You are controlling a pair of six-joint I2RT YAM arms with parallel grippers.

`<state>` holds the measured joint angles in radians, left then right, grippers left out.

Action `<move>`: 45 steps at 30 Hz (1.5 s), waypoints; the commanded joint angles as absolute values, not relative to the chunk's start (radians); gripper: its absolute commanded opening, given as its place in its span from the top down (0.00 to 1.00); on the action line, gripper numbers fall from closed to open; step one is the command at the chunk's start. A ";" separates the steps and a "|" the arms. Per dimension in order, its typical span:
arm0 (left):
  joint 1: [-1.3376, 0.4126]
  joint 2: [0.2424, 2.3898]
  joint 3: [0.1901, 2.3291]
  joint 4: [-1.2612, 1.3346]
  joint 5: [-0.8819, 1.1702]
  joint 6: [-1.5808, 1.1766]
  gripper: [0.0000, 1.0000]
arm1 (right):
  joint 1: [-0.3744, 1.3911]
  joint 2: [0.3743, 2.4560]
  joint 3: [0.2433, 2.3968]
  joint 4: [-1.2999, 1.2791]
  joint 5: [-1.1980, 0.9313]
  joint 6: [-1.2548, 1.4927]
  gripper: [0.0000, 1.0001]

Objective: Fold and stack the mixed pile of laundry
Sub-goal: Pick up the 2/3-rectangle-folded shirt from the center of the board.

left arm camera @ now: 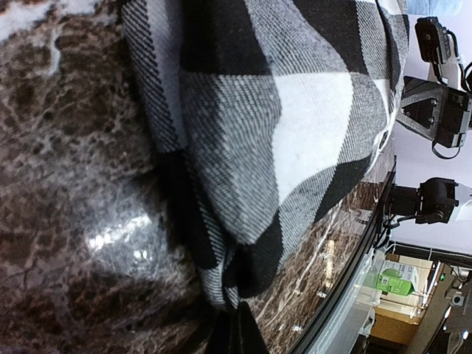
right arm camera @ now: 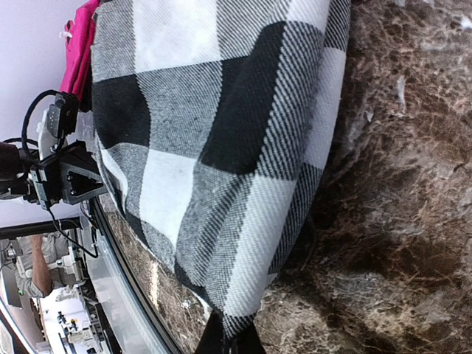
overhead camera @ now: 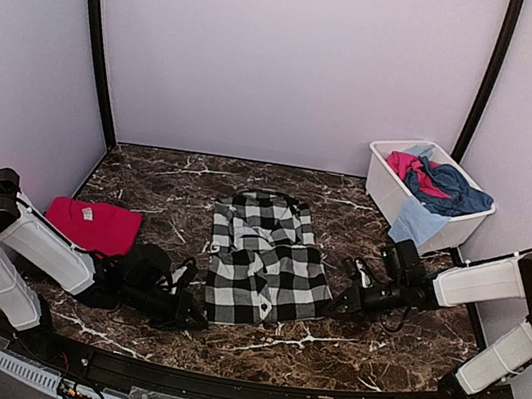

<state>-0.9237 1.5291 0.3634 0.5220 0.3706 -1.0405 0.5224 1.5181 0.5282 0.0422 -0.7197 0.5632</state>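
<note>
The black-and-white checked garment (overhead camera: 266,260) lies flat in the middle of the table. My left gripper (overhead camera: 198,322) is at its near left corner. In the left wrist view the gripper (left arm camera: 236,338) is shut on that corner of the checked cloth (left arm camera: 295,110). My right gripper (overhead camera: 332,307) is at the near right corner. In the right wrist view it (right arm camera: 232,341) is shut on the corner of the cloth (right arm camera: 214,147). A folded red tee (overhead camera: 95,225) lies at the left. Pink (overhead camera: 405,165), dark blue (overhead camera: 455,189) and light blue (overhead camera: 414,223) pieces are in the tub.
The white plastic tub (overhead camera: 382,183) stands at the back right, light blue cloth hanging over its front wall. The table is dark marble (overhead camera: 187,187) with a black front edge (overhead camera: 217,379). Purple walls close in the back and sides.
</note>
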 commanded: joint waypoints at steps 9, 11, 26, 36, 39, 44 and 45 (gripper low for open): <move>-0.929 1.384 0.381 0.252 0.267 -1.013 0.70 | 0.525 1.451 0.503 0.012 -0.727 0.581 1.00; -0.928 1.404 0.390 0.256 0.262 -1.012 0.65 | 0.527 1.458 0.503 0.019 -0.729 0.585 1.00; -0.952 1.538 0.446 0.327 0.283 -1.028 0.97 | 0.562 1.454 0.486 0.029 -0.724 0.622 1.00; -0.984 1.186 0.422 0.051 0.306 -1.043 1.00 | 0.640 1.172 0.453 -0.208 -0.693 0.734 1.00; -0.978 1.119 0.483 -0.046 0.298 -0.987 1.00 | 0.646 1.063 0.512 -0.339 -0.670 0.754 1.00; -0.847 1.106 0.599 -0.149 0.352 -0.922 1.00 | 0.608 1.092 0.730 -0.536 -0.580 0.656 1.00; -0.807 1.111 0.627 -0.151 0.360 -0.902 1.00 | 0.591 1.122 0.764 -0.545 -0.575 0.630 1.00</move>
<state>-0.9154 1.1172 0.5556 -0.0071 0.3370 -0.9802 0.6388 1.0683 0.6331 -0.3870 -0.6697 0.7067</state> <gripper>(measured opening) 0.008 0.004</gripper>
